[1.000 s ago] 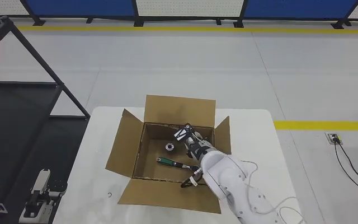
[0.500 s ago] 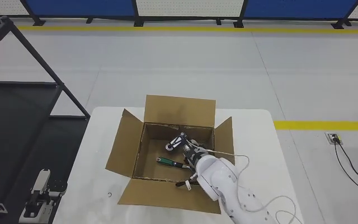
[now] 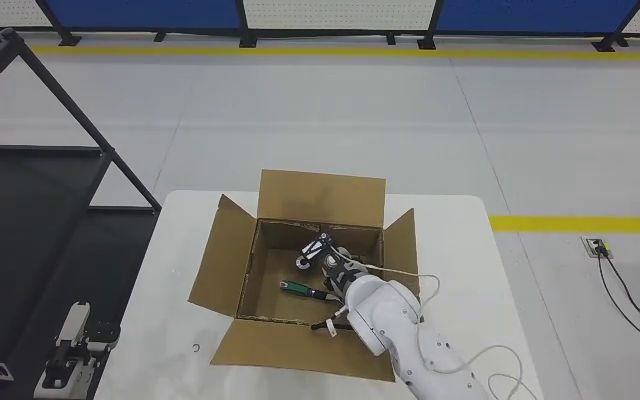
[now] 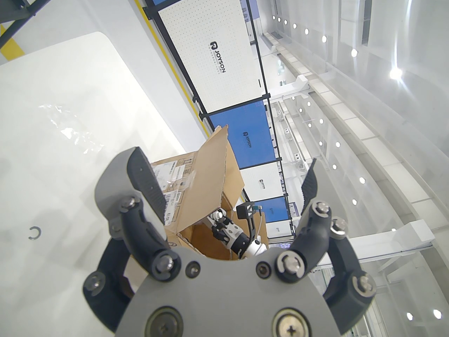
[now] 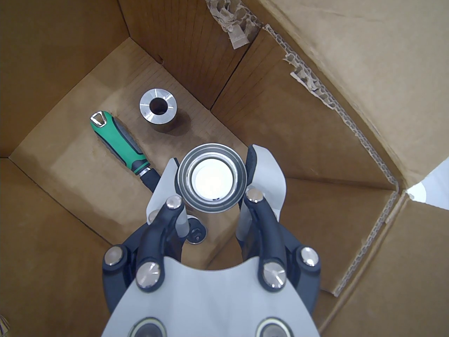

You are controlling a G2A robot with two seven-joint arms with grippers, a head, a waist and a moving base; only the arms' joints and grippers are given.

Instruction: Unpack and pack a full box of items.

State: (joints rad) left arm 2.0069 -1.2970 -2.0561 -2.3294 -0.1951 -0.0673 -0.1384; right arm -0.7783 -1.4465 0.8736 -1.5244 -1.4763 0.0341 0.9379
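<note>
The open cardboard box (image 3: 320, 195) stands on the white table (image 3: 180, 230). My right gripper (image 5: 212, 163) is inside the box, shut on a round metal tin (image 5: 211, 178) with a white centre, held above the floor of the box. On that floor lie a green-handled tool (image 5: 119, 143) and a short metal bushing (image 5: 158, 106). A small metal part (image 5: 195, 235) peeks out under the fingers. From above, the right gripper (image 3: 318, 250) hangs over the box's middle, near the green-handled tool (image 3: 300, 290). My left gripper (image 4: 228, 180) is open and holds nothing, low beside the table.
A small C-shaped ring (image 3: 196, 348) lies on the table in front of the box's left flap. The box walls (image 5: 315, 124) stand close around the right gripper, with torn cardboard edges. The box flaps (image 4: 210, 173) are folded outward.
The right gripper has carried the tin from the box's back right toward its middle and lower inside. The left arm has not moved.
</note>
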